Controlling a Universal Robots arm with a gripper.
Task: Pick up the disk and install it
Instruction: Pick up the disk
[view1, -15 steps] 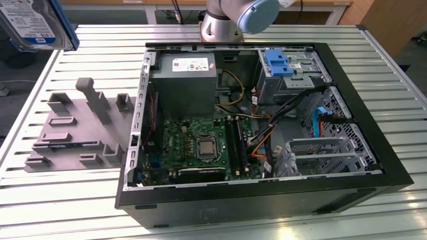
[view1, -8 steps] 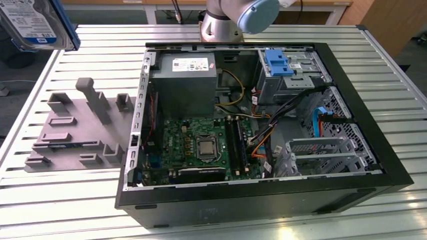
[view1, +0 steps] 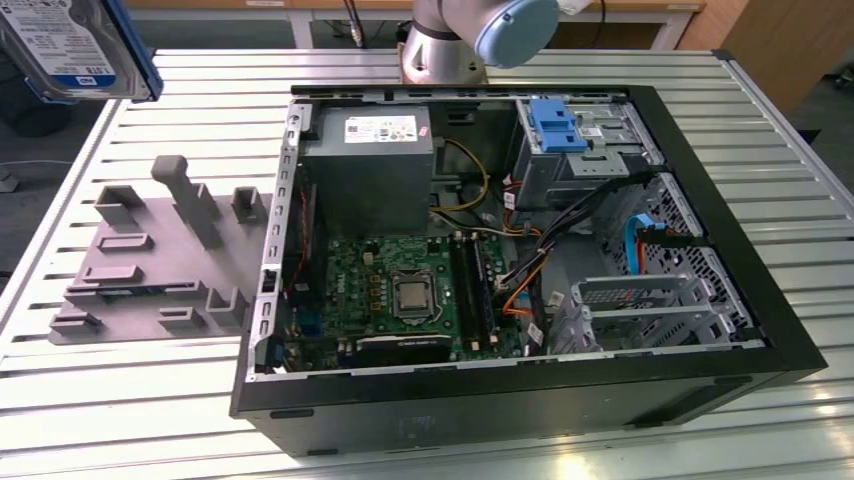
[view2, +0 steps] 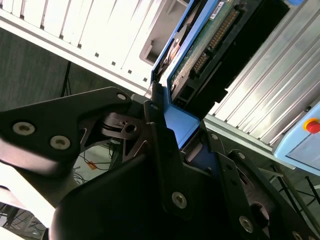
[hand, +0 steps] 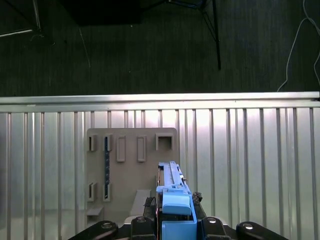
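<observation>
Presently, in the exterior view, the flat rectangular silver-metal disk (view1: 74, 45), with its white-and-blue label and blue plastic carrier, is seen raised clear of the slatted aluminium desk (view1: 200, 90). It is well apart from the open black computer case (view1: 534, 410).

In the second wrist view, the black metal gripper (view2: 182, 135) is seen clamped on the blue carrier at one end of the disk. The disk's green circuit board (view2: 205, 47) is exposed just beyond the gripper.

In the first wrist view, the disk is held edge-on, straight ahead of the gripper, and a grey moulded fixture plate (hand: 127, 170) lies on the desk below the gripper.

The disk is judged stiff, fairly heavy and sensitive to knocks. Hold is best taken on the carrier frame, never on the board.
</observation>
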